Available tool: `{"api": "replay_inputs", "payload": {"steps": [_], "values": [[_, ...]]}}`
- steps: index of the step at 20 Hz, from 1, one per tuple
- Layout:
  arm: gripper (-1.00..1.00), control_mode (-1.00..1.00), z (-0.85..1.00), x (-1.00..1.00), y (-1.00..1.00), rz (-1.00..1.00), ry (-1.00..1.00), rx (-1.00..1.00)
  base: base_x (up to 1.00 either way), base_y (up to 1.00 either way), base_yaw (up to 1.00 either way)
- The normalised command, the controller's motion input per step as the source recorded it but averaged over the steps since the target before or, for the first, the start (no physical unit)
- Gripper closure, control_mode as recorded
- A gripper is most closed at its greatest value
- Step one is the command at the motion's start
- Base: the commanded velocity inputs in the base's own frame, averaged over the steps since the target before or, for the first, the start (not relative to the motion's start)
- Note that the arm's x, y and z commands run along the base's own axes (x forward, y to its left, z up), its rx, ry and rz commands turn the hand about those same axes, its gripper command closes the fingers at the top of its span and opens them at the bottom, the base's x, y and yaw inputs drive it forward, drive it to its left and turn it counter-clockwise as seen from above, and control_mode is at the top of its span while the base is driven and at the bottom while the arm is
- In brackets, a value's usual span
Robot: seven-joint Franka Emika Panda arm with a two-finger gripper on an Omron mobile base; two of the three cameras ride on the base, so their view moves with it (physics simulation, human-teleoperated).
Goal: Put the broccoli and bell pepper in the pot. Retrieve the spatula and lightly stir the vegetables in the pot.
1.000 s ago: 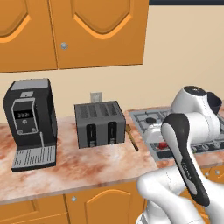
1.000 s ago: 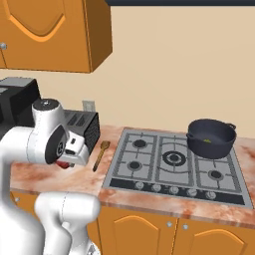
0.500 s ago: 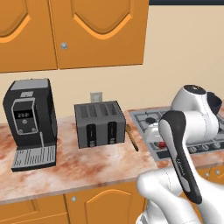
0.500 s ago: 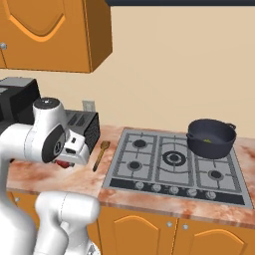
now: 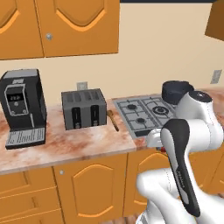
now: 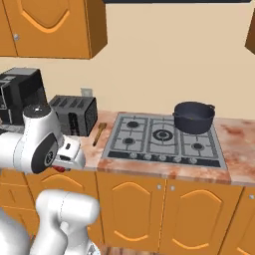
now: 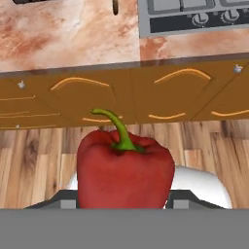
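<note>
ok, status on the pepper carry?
Gripper shut on glossy red bell pepper, out past the counter edge. Dark round pot waits on back burner. Nothing blocking.

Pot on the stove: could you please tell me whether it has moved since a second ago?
No. The pot sits on the back right burner of the hob as before; the whole view has shifted, so the camera moved.

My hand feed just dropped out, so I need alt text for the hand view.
A glossy red bell pepper with a curved green stem sits close up between the tool's fingers, held out past the counter edge. Beyond it lie wooden floor, orange cabinet fronts, the marbled counter and the stove's knob row.
</note>
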Motion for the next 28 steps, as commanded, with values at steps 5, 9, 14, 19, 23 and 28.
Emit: {"api": "replay_inputs", "payload": {"steps": [5,9,14,19,23,28], "values": [[1.0,1.0,0.0,0.0,0.0,0.0,0.0,0.0,-0.09,-1.0,-0.22],[1.0,1.0,0.0,0.0,0.0,0.0,0.0,0.0,0.01,-1.0,-0.3],[1.0,1.0,0.0,0.0,0.0,0.0,0.0,0.0,0.25,-0.96,-0.02],[1.0,1.0,0.0,0.0,0.0,0.0,0.0,0.0,0.51,-0.57,0.13],[1.0,1.0,0.0,0.0,0.0,0.0,0.0,0.0,0.95,0.04,0.28],[1.0,1.0,0.0,0.0,0.0,0.0,0.0,0.0,1.0,0.01,0.11]]}}
